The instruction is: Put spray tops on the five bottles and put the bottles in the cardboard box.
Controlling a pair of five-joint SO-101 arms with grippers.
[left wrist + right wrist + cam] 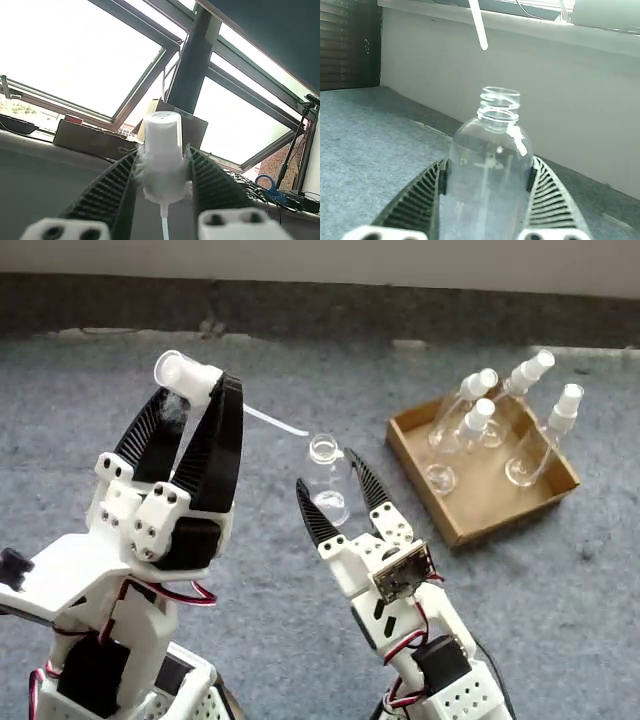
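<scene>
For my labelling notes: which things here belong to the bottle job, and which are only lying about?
Job: spray top, open bottle, cardboard box, four capped bottles.
Lying about: cables, brown box.

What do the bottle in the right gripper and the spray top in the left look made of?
Clear uncapped bottle: glossy plastic or glass, see-through with bright highlights. White spray top: probably opaque matte plastic, no glare.

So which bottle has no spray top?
The bottle in the right gripper: open neck. The other four bottles, in the cardboard box, are capped.
</scene>
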